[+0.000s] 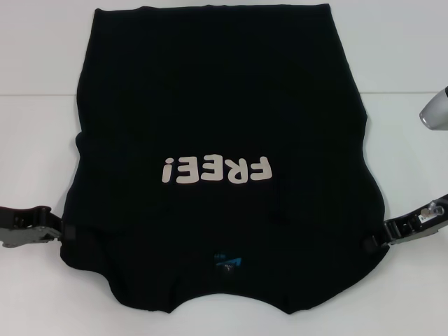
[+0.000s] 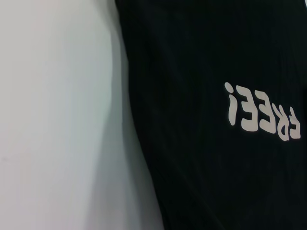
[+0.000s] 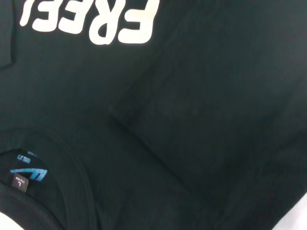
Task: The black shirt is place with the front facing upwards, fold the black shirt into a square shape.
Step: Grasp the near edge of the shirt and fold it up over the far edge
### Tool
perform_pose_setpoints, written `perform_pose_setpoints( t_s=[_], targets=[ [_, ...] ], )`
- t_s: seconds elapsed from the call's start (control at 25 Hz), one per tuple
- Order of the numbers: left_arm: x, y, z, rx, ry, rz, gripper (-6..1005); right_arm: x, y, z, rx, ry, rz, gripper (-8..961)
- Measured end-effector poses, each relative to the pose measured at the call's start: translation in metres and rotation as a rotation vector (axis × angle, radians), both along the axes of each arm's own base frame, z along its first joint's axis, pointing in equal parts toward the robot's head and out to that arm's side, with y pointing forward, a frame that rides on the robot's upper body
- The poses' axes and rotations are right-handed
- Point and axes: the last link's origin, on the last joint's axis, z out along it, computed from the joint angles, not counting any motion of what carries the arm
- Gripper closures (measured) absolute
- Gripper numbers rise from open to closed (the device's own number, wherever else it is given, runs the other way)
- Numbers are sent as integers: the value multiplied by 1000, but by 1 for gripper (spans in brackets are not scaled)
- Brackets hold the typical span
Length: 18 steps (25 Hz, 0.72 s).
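- Black short-sleeved fabric shirt [image 1: 217,119] lies front up on the white table [image 1: 42,105], collar nearest the robot and hem at the far edge; its sleeves look tucked in, so the outline is a broad block that narrows toward the hem
- Pale pinkish "FREE!" lettering [image 1: 215,170] sits across the chest, upside down in the head view; a small blue neck tag [image 1: 227,260] shows inside the collar, between the lettering and the near edge
- Left gripper [image 1: 61,229] is low at the shirt's left shoulder edge, its tip touching the cloth; whether its fingers are parted or pinched on the fabric cannot be told
- Right gripper [image 1: 374,238] is at the opposite shoulder edge, its tip likewise meeting the cloth; its finger state cannot be told either
- Left wrist view shows the shirt's side edge against the bare table; the right wrist view shows the collar, tag and lettering close up
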Motion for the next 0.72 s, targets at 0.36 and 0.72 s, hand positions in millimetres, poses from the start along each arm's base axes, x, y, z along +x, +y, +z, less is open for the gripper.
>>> perform_pose_setpoints(
  t_s=[0.36, 0.72],
  targets=[
    [4, 0, -1, -29, 2, -33, 998, -1, 2, 6, -1, -1, 14, 859],
    [11, -12, 6, -127, -42, -53, 997, -12, -8, 28, -104, 7, 44, 859]
  ],
)
